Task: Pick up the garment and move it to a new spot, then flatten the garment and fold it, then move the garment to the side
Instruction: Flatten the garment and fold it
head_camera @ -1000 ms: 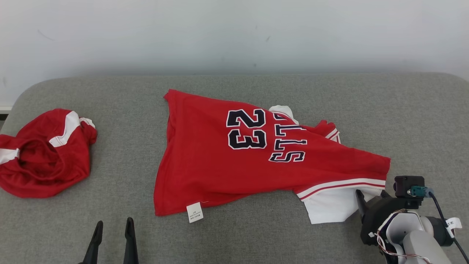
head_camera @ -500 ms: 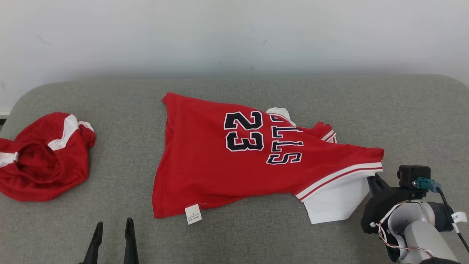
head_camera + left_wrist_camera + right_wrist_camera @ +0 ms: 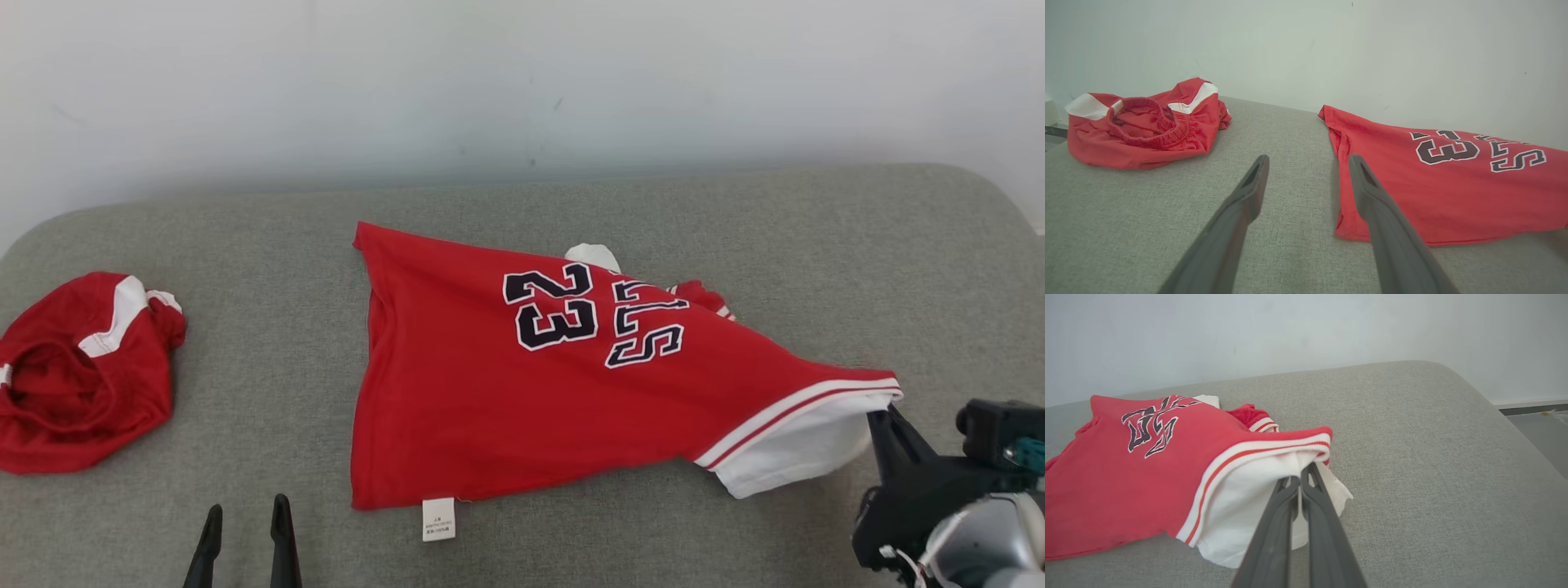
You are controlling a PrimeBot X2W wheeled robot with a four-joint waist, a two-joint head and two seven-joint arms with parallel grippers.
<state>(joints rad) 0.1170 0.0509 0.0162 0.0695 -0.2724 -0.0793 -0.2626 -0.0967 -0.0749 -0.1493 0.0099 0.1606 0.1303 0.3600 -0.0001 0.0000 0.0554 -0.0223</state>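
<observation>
Head view: grey fabric-covered desk [image 3: 245,245]. Red jersey [image 3: 490,392] lies mid-desk, with a dark "23" plus partly hidden block letters, "LS" legible. Red shorts [image 3: 82,384] with white stripes are bunched at far left, well apart. Right gripper [image 3: 878,420] is clenched on the jersey's white edge at right, that corner raised. Left gripper [image 3: 247,506] is spread, grasping nothing, near the front edge. White hem tag [image 3: 438,518]: print too small to read.

Blk R claw [image 3: 875,418], silver forearm [image 3: 980,535]
</observation>
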